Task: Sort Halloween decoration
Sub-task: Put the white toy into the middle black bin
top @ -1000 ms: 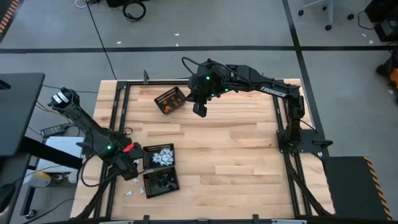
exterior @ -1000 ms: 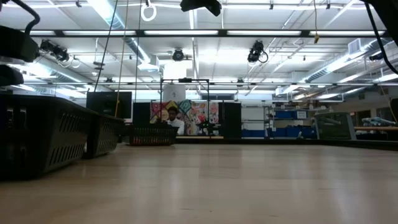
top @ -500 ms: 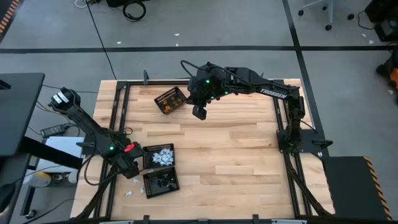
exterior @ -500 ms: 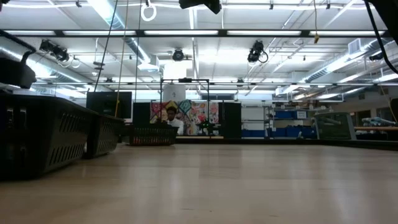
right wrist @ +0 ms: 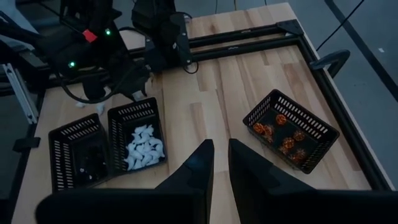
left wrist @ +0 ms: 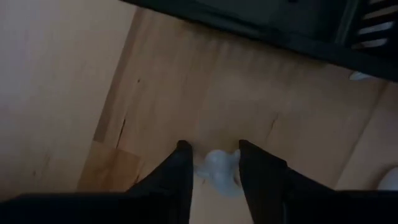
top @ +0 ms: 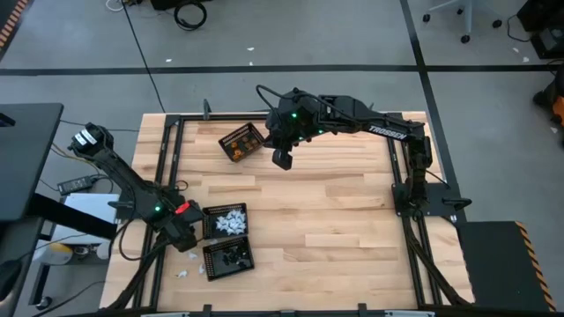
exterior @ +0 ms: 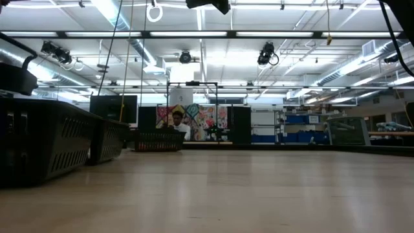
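At table's near-left corner: left gripper (left wrist: 210, 160) low, fingers closing around 1 white piece (left wrist: 219, 167), firm hold unclear.
Baskets: white pieces (top: 227, 220), black pieces (top: 231, 256), orange pieces (top: 241, 143), 1 colour each for sorting.
Right gripper (right wrist: 219, 155): aloft, nearly closed, empty, waiting.

Three mesh baskets on the bench (top: 335, 211): one far (top: 241, 143), two near left, side by side (top: 226, 220) (top: 228, 258). Two arms, two claws: left (top: 185, 242), right (top: 282, 158). About seven orange pieces (right wrist: 281, 133) in the far basket. Heap of white pieces (right wrist: 144, 146) in one near basket, too many to count. Black pieces (right wrist: 90, 163) in the other, number unclear. Three loose white pieces (top: 183, 273) at the near left edge, one more (left wrist: 219, 167) between left claw's fingers (left wrist: 179, 171).
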Robot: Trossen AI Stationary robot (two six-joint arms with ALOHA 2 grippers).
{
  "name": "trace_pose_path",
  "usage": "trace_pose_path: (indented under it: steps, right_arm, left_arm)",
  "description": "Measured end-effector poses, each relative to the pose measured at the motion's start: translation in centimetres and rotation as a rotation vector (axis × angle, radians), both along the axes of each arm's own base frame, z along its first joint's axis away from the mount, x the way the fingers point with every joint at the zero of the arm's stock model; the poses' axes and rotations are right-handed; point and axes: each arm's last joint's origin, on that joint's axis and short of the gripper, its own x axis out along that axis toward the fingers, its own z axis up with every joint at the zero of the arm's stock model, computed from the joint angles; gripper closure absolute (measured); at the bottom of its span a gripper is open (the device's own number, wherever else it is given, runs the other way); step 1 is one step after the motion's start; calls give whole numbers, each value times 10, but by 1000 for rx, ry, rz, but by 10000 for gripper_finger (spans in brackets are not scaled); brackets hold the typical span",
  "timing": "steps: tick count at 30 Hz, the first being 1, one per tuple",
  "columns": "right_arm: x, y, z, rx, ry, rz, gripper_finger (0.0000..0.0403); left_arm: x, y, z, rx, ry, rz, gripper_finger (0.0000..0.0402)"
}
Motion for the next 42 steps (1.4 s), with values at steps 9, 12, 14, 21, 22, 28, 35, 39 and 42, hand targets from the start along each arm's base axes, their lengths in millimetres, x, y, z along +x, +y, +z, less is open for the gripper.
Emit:
trace_pose_path:
  steps: [9,12,14,21,22,28,35,39,42]
  right_arm:
    - [2,-1,3,-23,-31,11,349]
    - [2,-2,3,-29,-31,10,349]
    - [1,-5,3,-33,-31,9,349]
    - [1,-7,3,-43,-33,11,349]
    - [1,-7,3,-43,-33,11,349]
    - [1,-7,3,-47,-32,15,349]
    - [1,-7,3,-48,-33,17,349]
    - [1,-7,3,-43,-33,21,349]
    - [1,-7,3,-38,-34,20,349]
  left_arm:
    - [10,-1,8,-69,-8,138,318]
    - [16,2,12,-93,-9,195,321]
    - [20,4,14,-117,2,225,322]
    - [28,12,15,-166,23,298,322]
    - [29,12,15,-174,25,300,322]
    - [30,13,16,-232,60,277,339]
    - [30,14,16,-209,43,283,365]
    - [31,15,17,-198,30,290,375]
    - [31,15,17,-189,15,298,381]
